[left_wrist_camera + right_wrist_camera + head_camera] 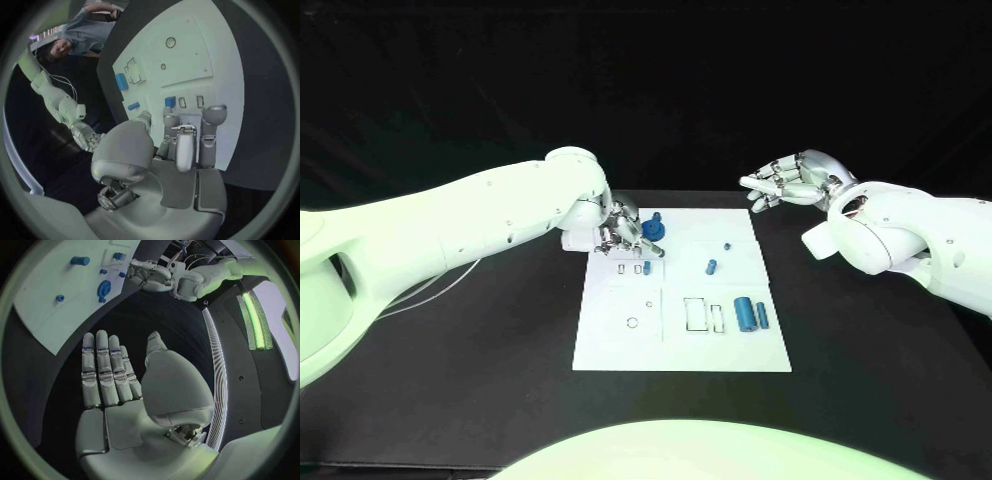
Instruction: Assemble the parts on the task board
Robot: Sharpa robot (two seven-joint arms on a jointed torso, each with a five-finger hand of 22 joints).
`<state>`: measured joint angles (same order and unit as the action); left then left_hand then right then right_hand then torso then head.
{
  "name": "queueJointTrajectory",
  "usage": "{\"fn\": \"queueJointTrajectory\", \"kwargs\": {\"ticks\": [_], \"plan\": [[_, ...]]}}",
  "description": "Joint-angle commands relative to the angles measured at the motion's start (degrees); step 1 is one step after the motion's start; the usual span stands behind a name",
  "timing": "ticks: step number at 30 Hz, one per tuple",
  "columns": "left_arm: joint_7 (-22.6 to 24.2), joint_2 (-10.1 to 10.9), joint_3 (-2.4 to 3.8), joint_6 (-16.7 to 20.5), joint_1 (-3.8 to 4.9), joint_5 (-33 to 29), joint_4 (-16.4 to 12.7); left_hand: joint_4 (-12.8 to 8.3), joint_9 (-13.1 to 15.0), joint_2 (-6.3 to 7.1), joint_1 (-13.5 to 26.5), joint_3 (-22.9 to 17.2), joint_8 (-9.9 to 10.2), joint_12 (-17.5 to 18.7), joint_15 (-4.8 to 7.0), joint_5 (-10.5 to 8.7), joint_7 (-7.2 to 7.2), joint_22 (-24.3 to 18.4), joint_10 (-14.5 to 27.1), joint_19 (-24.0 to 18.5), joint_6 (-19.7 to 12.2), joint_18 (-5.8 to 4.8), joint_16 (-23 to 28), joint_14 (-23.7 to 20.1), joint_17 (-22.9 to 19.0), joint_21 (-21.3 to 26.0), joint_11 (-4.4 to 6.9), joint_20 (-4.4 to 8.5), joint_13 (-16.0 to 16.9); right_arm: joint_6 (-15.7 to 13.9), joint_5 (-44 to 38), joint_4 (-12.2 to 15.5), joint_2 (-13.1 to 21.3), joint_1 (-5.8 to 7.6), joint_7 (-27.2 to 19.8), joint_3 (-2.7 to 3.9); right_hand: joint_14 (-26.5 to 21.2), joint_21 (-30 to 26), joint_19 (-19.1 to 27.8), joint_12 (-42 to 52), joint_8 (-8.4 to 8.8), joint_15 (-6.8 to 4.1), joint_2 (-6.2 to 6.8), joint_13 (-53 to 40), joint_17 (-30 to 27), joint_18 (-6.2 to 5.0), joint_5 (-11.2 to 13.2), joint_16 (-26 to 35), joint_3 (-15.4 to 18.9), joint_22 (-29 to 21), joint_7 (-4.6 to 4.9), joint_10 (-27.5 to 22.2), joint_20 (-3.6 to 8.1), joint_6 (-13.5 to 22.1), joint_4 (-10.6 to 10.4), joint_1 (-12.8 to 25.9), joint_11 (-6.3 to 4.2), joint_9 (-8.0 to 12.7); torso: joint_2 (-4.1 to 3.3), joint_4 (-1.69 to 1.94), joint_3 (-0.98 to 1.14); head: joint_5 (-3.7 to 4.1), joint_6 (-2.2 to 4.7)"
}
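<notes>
Head view: left hand [620, 228] at board [632, 345] far-left corner, fingers on a blue round part [653, 229], grip unclear. Right hand [793, 180] off board's far-right, fingers straight, apart, holding nothing. Blue cylinders [750, 313] on board's right. No readable writing.

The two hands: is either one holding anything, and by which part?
The right hand holds nothing; its fingers lie flat and open. The left hand is at a blue part on the board, but a hold cannot be told.
</notes>
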<state>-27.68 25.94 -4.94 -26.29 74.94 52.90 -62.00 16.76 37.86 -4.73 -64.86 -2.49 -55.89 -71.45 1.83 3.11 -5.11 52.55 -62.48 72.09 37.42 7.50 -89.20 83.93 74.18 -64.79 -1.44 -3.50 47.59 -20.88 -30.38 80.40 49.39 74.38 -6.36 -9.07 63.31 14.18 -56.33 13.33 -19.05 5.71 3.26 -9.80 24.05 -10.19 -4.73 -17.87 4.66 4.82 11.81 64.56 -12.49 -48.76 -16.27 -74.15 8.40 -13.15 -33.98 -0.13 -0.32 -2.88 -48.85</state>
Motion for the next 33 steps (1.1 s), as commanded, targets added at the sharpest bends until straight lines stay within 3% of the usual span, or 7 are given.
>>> {"fn": "queueJointTrajectory", "kwargs": {"ticks": [1,11,23,28,33], "plan": [[-0.3,-0.5,-0.12,0.1,-0.11,0.2,0.5,0.0,-0.1,-0.14,1.4,-2.1,0.9,-0.9,0.30,-0.02,-0.15,1.1,-0.9,2.2,1.2,-0.36,-0.8,6.1,15.8,-1.1,0.13,0.10,1.0,-0.1,-0.1,0.0,-0.1,0.01,-0.1,0.02,-1.0,-1.0,1.2,-1.0,0.07,0.14,0.12,-0.4,0.9,-0.31,0.5,0.6,2.6,-0.4,0.50,-1.3,-0.11,1.0,0.1,-1.5,0.12,-0.6,-0.16,-0.06,-0.05,0.05,-0.11],[-1.8,-1.2,-0.37,-0.9,-0.39,1.4,1.8,0.0,0.1,0.61,4.6,-1.9,1.2,-0.8,0.24,-0.03,-0.20,1.4,-0.8,1.9,1.5,-0.36,-0.8,6.1,15.8,-1.5,0.07,0.04,1.1,-0.1,-0.1,0.0,-0.1,0.01,-0.1,0.02,-4.8,-3.6,4.4,-3.6,1.07,1.69,1.29,1.4,0.4,-0.29,0.4,4.7,1.8,-1.0,1.35,-4.4,-1.67,2.4,-0.2,-1.3,1.32,-0.6,-0.22,-0.05,-0.03,0.15,-0.45],[-2.0,-1.8,-0.43,-1.5,-0.68,2.6,2.4,0.1,1.5,1.24,8.5,-1.6,0.2,-0.9,0.37,-0.06,0.05,1.6,-1.0,1.5,2.0,-0.31,-0.8,6.1,15.8,-1.7,0.26,0.09,1.4,0.0,-0.1,0.0,-0.1,0.01,0.2,0.02,-5.6,-4.3,5.2,-4.1,1.47,2.14,2.22,2.1,0.1,-0.31,0.3,5.8,1.1,-1.0,1.87,-5.2,-2.09,3.2,-0.3,-0.9,1.79,-0.5,-0.22,-0.05,0.02,0.26,-0.84],[-2.1,-2.1,-0.48,-1.4,-1.04,2.8,2.8,0.1,2.6,1.50,12.5,0.2,-0.1,-0.7,0.35,-0.05,0.02,1.5,-0.6,1.1,1.6,-0.26,-0.8,6.1,15.8,-1.7,0.22,0.08,1.2,0.1,-0.1,0.1,-0.2,0.01,0.3,0.02,-5.8,-4.5,5.4,-4.2,1.57,2.27,2.58,2.3,0.0,-0.31,0.3,6.1,0.8,-1.0,2.02,-5.4,-2.21,3.4,-0.4,-0.6,1.93,-0.5,-0.20,-0.06,0.03,0.33,-0.94],[-1.9,-2.4,-0.51,-1.4,-1.33,3.1,3.1,0.1,2.7,1.54,12.9,0.5,-0.1,-0.5,0.34,-0.05,0.00,1.4,-0.4,1.0,1.5,-0.23,-0.8,6.1,15.8,-1.6,0.21,0.07,1.0,0.2,-0.1,0.1,-0.1,0.01,0.4,0.02,-5.9,-4.6,5.5,-4.3,1.61,2.33,2.71,2.4,0.0,-0.31,0.3,6.3,0.7,-1.0,2.07,-5.5,-2.27,3.5,-0.4,-0.5,1.98,-0.5,-0.23,-0.02,0.10,0.36,-1.07]]}}
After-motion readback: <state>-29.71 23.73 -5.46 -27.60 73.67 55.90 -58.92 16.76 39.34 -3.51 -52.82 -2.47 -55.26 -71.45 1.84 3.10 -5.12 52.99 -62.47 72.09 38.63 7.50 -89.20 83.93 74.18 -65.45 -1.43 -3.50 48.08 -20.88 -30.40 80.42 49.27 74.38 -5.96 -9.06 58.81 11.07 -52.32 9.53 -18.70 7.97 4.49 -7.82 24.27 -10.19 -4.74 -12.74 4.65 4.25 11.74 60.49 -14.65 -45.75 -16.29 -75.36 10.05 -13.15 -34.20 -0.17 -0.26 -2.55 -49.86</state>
